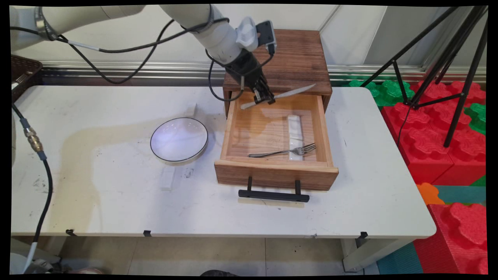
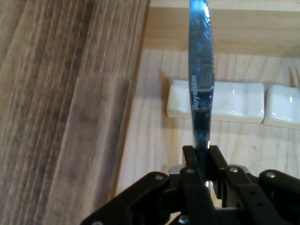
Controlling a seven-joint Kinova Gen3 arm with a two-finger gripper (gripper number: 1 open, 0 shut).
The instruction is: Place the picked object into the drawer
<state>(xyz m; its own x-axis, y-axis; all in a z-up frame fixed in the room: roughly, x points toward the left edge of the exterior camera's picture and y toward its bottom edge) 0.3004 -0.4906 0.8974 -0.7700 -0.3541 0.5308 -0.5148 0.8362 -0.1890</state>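
Where the white table meets the far wall, a dark wooden cabinet stands with its pale drawer pulled out toward the near side, black handle in front. Table surface is scuffed, with a faint tan stain across the left half. Right of the table: red and green foam blocks on the floor and black tripod legs. A dark basket sits at the far left edge.

A white plate with a thin dark rim lies left of the drawer; a small white block sits just near of it. Inside the drawer, a fork lies across the near end, tines resting on a white ceramic rest.

The gripper hangs over the drawer's far end, fingers pinching a table knife near its handle. Knife is silver, long-bladed, held roughly level, tip pointing right and slightly far. In the hand view the blade shows its broad side, serrated, with small lettering.
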